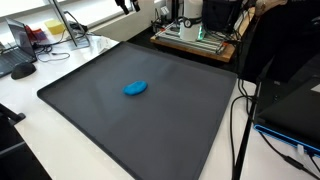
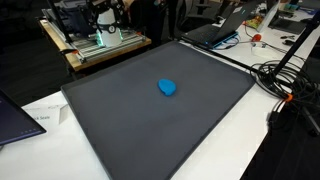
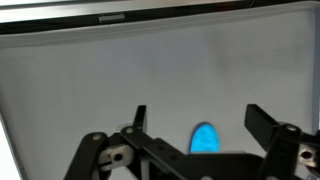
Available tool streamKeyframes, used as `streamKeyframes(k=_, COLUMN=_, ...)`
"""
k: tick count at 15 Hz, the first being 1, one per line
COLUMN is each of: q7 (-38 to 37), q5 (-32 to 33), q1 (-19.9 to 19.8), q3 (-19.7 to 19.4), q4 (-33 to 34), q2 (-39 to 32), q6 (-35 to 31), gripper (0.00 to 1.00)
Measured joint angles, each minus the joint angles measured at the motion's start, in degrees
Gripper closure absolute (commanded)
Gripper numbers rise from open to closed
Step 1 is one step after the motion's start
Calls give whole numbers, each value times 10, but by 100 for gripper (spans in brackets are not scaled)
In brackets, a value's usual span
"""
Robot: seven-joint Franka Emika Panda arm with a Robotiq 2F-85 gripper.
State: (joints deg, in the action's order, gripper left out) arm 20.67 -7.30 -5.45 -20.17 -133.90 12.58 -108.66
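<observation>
A small blue rounded object (image 1: 135, 88) (image 2: 168, 88) lies alone near the middle of a large dark grey mat (image 1: 170, 125) (image 2: 130, 130). In the wrist view the same blue object (image 3: 204, 137) shows far below, between my gripper's (image 3: 200, 118) two black fingers. The jaws stand wide apart with nothing between them, high above the mat. The gripper just shows at the top edge of the first exterior view.
The mat lies on a white table (image 1: 30, 125) (image 2: 260, 130). A wooden bench with equipment (image 1: 195, 40) (image 2: 95, 40) stands behind it. Black cables (image 1: 240, 120) (image 2: 285, 85) run along one side, near a laptop (image 2: 215, 30) and a dark box (image 1: 290, 105).
</observation>
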Motion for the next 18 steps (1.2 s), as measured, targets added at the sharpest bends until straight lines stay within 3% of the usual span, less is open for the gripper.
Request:
streamKeyframes(k=4, q7=-6, q5=5, q1=-4, q3=46, q4=-12, q2=18, q6=0, gripper=0)
streamKeyframes(k=9, q7=-34, q5=5, q1=18, q3=119, q4=-52, q2=93, q6=15, gripper=0)
streamKeyframes(k=18, q7=-88, q5=-2, q1=114, q3=228, q4=-91, q2=231, q6=60, gripper=0)
